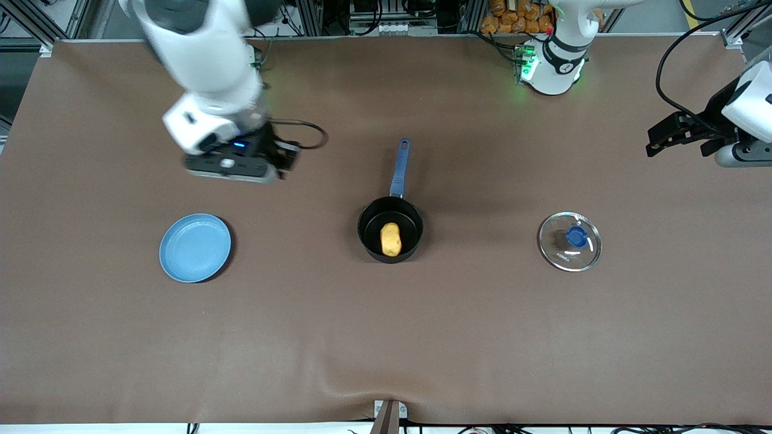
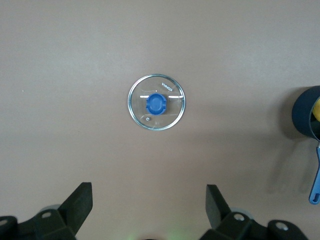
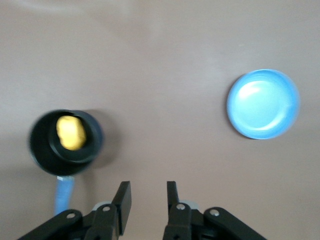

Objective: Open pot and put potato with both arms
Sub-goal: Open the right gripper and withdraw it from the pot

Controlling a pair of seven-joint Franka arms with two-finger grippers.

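Mid-frame in front view: small round black saucepan (image 1: 369,224) w/ long straight blue handle (image 1: 398,169) pointing up-frame toward robot bases, lid off. Small oblong yellow-orange potato (image 1: 391,239) lying inside on pan floor. Clear glass lid w/ blue knob (image 1: 570,241) flat on brown table cover (image 1: 482,331), knob up, well apart from pan toward left arm's end. Flat light-blue plate (image 1: 195,248) in same row, toward right arm's end.

Left gripper (image 2: 149,192) at upper edge area of front frame, over table at left arm's end, waiting; fingers spread wide, nothing held.

Right gripper (image 3: 149,192) over bare table, up-frame of plate; fingers drawn close w/ slim gap, part open, holding nothing.

Front view alone: all three items together. Left wrist view: lid plus only pan edge, sliver of potato, handle tip. Right wrist view: pan w/ potato and plate. Finger spacing clear only in wrist views.
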